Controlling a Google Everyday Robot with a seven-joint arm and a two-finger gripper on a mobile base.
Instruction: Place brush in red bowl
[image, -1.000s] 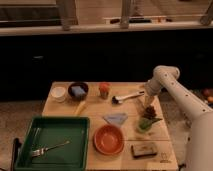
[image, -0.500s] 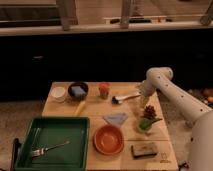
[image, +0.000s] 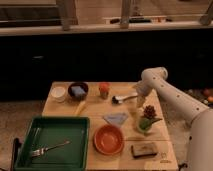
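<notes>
The brush (image: 125, 97) lies on the wooden table (image: 95, 107), right of the middle. Its dark head points left and its pale handle runs right. The orange-red bowl (image: 108, 139) sits empty at the table's front, below and left of the brush. My gripper (image: 138, 101) hangs from the white arm (image: 165, 92) that reaches in from the right. It is at the right end of the brush handle, close to the table top. I cannot tell whether it touches the handle.
A green tray (image: 30, 150) with a metal fork (image: 50, 148) fills the front left. At the back stand a white cup (image: 59, 93), a maroon bowl (image: 77, 90) and an orange cup (image: 104, 90). A yellow piece (image: 80, 108), blue cloth (image: 116, 118), potted plant (image: 147, 120) and dark block (image: 145, 149) lie around.
My arm has swung left and the gripper has moved from above the potted plant to the brush's handle end. The brush and bowl have not moved.
</notes>
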